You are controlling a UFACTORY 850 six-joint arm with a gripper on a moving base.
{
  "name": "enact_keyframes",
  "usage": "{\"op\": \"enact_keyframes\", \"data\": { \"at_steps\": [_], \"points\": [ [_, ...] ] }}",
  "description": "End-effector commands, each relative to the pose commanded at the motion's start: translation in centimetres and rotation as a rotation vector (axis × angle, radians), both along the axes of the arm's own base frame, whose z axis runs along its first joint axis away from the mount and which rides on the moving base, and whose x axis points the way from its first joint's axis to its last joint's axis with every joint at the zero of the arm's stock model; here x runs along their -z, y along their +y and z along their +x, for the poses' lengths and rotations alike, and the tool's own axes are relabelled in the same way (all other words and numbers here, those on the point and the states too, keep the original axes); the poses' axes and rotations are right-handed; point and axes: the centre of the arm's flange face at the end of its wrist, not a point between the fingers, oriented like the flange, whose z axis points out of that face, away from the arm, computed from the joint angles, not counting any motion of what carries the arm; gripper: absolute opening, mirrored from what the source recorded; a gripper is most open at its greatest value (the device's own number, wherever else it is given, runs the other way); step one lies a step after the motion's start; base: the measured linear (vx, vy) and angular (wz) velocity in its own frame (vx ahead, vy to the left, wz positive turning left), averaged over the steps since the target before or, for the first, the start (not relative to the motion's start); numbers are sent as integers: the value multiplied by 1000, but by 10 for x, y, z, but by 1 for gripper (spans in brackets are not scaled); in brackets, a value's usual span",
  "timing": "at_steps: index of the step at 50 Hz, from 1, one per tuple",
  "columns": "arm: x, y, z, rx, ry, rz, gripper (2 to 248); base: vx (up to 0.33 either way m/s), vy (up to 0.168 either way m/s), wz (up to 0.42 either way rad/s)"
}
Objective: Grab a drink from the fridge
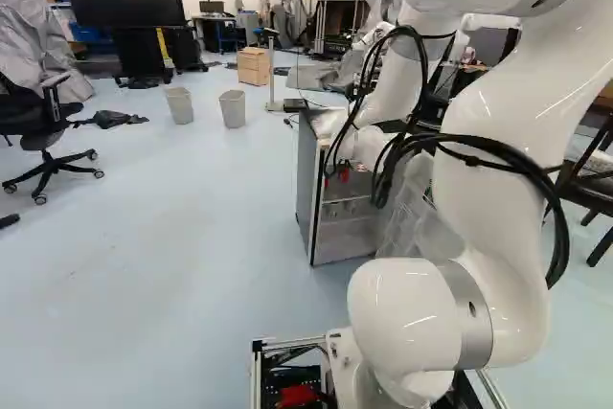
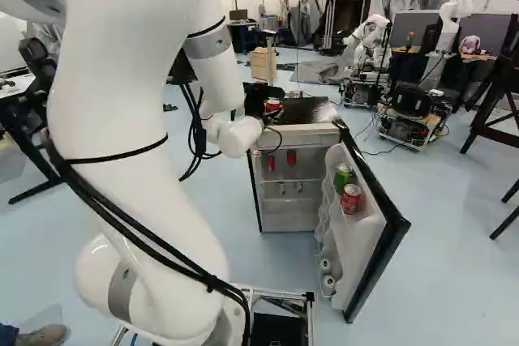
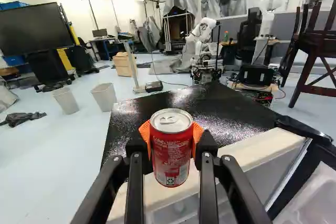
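Note:
In the right base view my gripper (image 2: 259,98) is over the front part of the fridge top (image 2: 306,110), with a red can (image 2: 273,106) at its fingers. The wrist view shows the gripper (image 3: 171,142) shut on that red can (image 3: 171,156), orange pads on both sides and the can upright. Whether its base touches the fridge top cannot be told. The fridge (image 2: 292,200) stands with its door (image 2: 373,241) swung out; a green can (image 2: 344,177) and another red can (image 2: 350,198) sit in the door's upper shelf.
Two bins (image 1: 233,108) and a wooden box (image 1: 254,66) stand beyond the fridge on its left. Another robot (image 2: 371,42) is farther back, near a low cart (image 2: 409,123). Dark wooden chairs (image 3: 320,51) are to the right. An office chair (image 1: 48,136) stands at the left.

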Motion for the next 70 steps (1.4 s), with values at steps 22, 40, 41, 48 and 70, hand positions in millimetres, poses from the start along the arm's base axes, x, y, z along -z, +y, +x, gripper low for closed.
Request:
{"op": "enact_keyframes", "data": {
  "at_steps": [22,40,41,48,70],
  "points": [
    [14,-1,17,-3,19,3,96,0,0,0],
    [14,-1,25,-5,1,-1,96,0,0,0],
    [14,-1,26,-5,1,-1,96,0,0,0],
    [16,-1,29,-5,2,-1,96,0,0,0],
    [22,-1,32,-6,12,0,96,0,0,0]
  ]
}}
